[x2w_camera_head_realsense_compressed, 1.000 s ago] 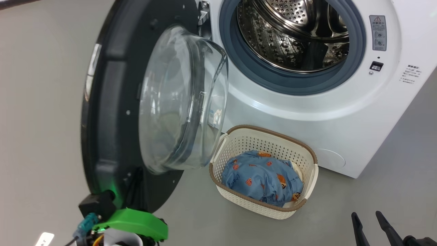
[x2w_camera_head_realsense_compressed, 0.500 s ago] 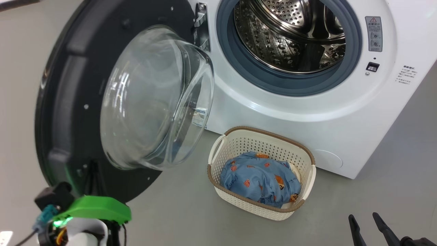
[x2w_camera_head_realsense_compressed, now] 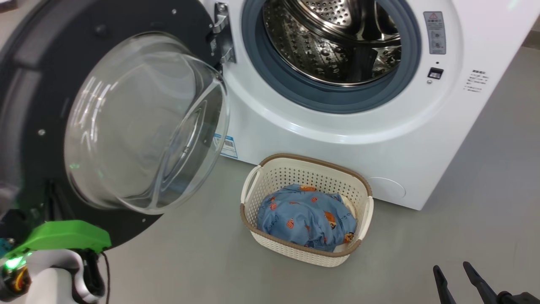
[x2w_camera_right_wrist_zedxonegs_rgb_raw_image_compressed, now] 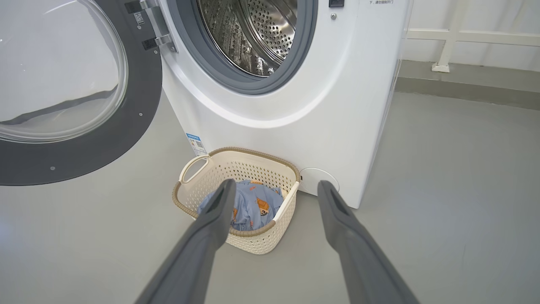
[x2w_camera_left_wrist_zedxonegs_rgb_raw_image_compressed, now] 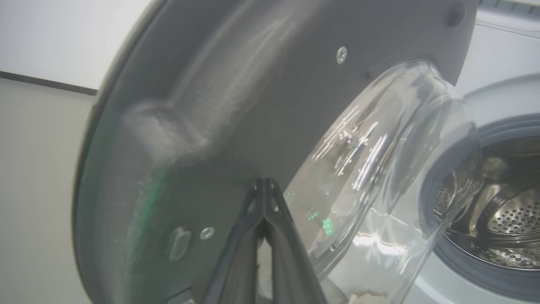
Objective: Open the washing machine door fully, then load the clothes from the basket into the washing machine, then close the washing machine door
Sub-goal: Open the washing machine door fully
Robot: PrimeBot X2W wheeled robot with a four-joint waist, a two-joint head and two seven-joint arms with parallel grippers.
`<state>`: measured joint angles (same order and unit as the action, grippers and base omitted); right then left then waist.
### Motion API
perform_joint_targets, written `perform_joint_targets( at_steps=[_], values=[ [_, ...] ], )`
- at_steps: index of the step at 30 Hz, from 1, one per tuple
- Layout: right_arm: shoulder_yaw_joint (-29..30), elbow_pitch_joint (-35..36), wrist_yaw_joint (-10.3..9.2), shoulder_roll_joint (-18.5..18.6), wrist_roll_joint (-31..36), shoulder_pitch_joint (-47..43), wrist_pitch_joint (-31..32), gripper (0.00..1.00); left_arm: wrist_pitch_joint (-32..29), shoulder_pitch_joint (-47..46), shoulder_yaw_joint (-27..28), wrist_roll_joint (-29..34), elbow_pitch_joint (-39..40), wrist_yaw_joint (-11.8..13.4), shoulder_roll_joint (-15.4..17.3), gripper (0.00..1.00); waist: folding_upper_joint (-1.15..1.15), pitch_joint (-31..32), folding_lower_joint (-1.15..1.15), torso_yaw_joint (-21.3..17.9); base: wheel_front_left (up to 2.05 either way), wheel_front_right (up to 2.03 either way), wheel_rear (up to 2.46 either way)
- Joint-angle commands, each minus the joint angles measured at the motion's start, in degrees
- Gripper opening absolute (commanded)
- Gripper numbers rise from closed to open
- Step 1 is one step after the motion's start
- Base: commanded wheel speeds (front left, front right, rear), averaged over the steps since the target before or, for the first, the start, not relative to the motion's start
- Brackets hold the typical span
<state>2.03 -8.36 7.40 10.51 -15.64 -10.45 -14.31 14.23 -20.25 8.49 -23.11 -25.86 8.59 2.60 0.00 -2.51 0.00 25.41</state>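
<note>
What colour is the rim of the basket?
Brown, woven-look rim on a cream basket; clearest in the head view.

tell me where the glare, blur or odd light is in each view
head view: white glare streaks on the door glass, drum shiny yet sharp; left wrist view: door ring close to the lens and soft, a green glow on it, more streaks on the glass; right wrist view: even light, basket and clothes crisp

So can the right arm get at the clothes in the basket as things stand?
Probably yes. The right gripper is open and empty, pointing at the basket; the clothes lie uncovered inside, and the washing machine door hangs off to one side.
</note>
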Motion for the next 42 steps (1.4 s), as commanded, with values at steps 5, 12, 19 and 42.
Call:
perform_joint_targets(
  at_steps=[5, 12, 19, 42],
  values=[
    [-1.9, 1.3, 0.09, 1.9, 0.4, 0.9, -0.7, 1.00, 0.8, -4.1, 7.7, 3.7, -0.8, -0.9, 2.1, 0.00, 0.00, -0.4, 0.00, -2.6, 0.00, 0.00, 0.00],
    [-1.8, 1.6, 0.09, 2.5, 0.5, 1.2, -0.7, 1.00, 0.8, -6.0, 14.0, 8.2, -3.1, -2.7, 1.9, 0.00, 0.00, -1.2, 0.00, -4.5, 0.00, 0.00, 0.00],
    [-2.4, 1.5, 0.09, 2.9, 0.4, 1.8, -0.7, 1.00, 0.8, -7.6, 18.5, 11.2, -4.3, -3.6, 2.0, 0.00, 0.00, -2.3, 0.00, -5.9, 0.00, 0.00, 0.00],
    [-3.5, 0.6, 0.09, 3.7, 0.0, 3.1, -0.7, 1.00, 0.8, -9.9, 27.0, 17.4, -6.0, -4.5, 1.7, 0.00, 0.00, -3.0, 0.00, -9.0, 0.00, 0.00, 0.00]
  ],
)
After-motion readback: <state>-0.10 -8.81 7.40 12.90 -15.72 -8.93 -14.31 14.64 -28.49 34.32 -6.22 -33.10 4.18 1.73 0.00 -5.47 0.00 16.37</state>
